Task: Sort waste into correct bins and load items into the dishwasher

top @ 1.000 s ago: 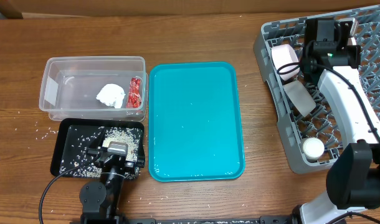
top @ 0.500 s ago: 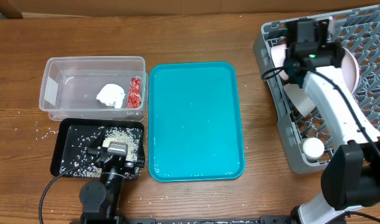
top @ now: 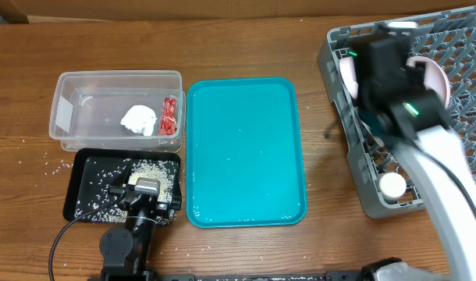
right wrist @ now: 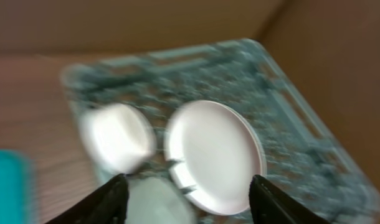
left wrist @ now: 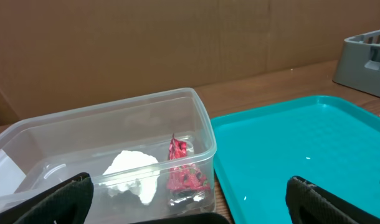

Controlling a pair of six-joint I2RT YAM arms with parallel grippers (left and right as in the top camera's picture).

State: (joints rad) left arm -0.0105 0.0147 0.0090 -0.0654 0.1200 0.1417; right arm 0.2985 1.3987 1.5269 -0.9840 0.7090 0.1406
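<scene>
The grey dish rack (top: 464, 47) stands at the right. A white plate (top: 431, 76) (right wrist: 215, 155) lies tilted in it, beside a smaller white dish (top: 348, 74) (right wrist: 118, 137) and a pale bowl (right wrist: 156, 202). My right gripper (right wrist: 190, 205) hovers above them, open and holding nothing; from overhead its wrist (top: 386, 70) covers the jaws. The clear tub (top: 117, 109) (left wrist: 115, 130) holds the paper wad (top: 139, 119) (left wrist: 134, 174) and the red scrap (top: 171, 115) (left wrist: 184, 168). Rice (top: 148, 168) lies in the black tray (top: 82, 195). My left gripper (top: 146, 195) (left wrist: 190, 211) rests open over that tray.
A teal serving tray (top: 246, 152) lies between the bins and the rack. Stray rice grains (top: 43, 164) dot the table left of the black tray. A small white round object (top: 392, 184) sits in the rack's near corner.
The right gripper has opened and drawn up and back from the rack, leaving the plate lying tilted there. The left arm has not moved.
</scene>
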